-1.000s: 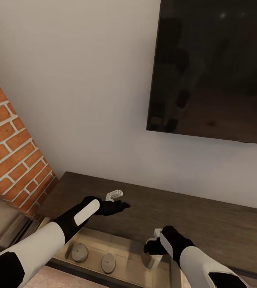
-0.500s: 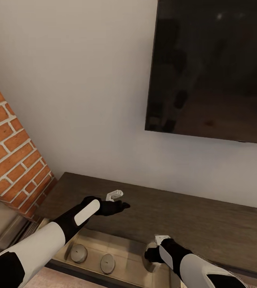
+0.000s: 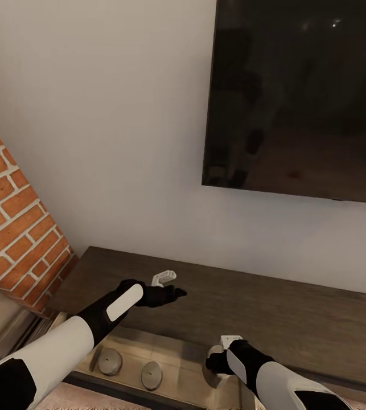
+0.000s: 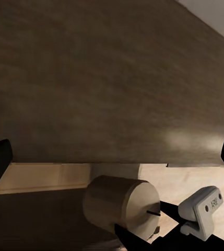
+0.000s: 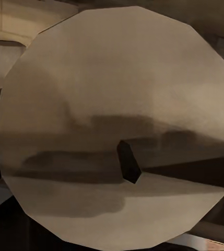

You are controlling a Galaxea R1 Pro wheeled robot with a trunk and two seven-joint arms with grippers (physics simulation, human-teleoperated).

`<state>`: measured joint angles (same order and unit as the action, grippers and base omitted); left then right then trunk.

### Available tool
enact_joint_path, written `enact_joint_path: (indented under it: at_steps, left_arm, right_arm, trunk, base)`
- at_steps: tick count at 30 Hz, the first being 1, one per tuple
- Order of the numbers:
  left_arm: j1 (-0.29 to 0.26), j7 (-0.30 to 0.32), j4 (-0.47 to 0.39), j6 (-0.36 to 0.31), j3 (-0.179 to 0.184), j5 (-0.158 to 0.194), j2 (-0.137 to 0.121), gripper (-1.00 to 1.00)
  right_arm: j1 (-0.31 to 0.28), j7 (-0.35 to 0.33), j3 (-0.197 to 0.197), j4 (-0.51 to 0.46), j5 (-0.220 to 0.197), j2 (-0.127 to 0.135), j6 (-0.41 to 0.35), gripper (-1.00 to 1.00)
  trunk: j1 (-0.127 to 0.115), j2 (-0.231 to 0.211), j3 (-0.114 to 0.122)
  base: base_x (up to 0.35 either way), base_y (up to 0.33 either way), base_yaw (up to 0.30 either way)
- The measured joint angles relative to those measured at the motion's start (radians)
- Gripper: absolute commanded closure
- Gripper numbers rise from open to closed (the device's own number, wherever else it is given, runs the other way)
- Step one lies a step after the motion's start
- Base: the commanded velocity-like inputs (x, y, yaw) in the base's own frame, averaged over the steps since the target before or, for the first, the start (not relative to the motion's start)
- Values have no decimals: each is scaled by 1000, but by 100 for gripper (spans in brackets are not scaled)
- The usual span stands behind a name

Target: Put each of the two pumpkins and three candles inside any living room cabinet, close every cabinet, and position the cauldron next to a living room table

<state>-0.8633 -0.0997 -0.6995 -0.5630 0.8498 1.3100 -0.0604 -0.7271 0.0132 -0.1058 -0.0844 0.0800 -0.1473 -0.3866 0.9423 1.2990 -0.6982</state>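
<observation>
The dark-brown cabinet [image 3: 296,319] runs along the wall, with one drawer [image 3: 177,352] pulled out below its top. Two round candles [image 3: 110,361] [image 3: 152,376] stand upright on the drawer's pale floor. My right gripper [image 3: 222,352] is shut on a third candle [image 3: 211,373], held low over the drawer's right part. The left wrist view shows this candle [image 4: 122,206] tilted, with the right gripper's white camera housing [image 4: 200,212] beside it. Its flat top and wick [image 5: 127,162] face the right wrist camera. My left gripper [image 3: 170,285] hovers open over the cabinet top [image 4: 106,78], holding nothing.
A large dark TV [image 3: 302,97] hangs on the white wall above the cabinet. A red brick column [image 3: 12,228] stands at the cabinet's left end. The cabinet top to the right is bare wood.
My right gripper has lowered the candle further into the open drawer. The left arm has held still. The head view has shifted slightly.
</observation>
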Motion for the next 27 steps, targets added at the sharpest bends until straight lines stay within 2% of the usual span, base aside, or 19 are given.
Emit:
enact_joint_path:
  at_steps: [5,18,22,27]
  left_arm:
    - [1,0,0,0,0,0,0,-100]
    - [1,0,15,1,-1,2,2,-100]
    - [0,0,57,1,-1,2,19,-100]
    - [0,0,65,2,-2,3,28,-100]
  right_arm:
    - [0,0,0,0,0,0,0,100]
    - [0,-1,0,0,1,0,1,100]
    - [0,-1,0,-1,3,0,3,100]
    - [0,-1,0,-1,4,0,3,100]
  trunk:
    - [0,0,0]
    - [0,0,0]
    - [0,0,0]
    - [0,0,0]
  base:
    - [-182,0,0]
    - [-9,0,0]
    - [0,0,0]
    - [0,0,0]
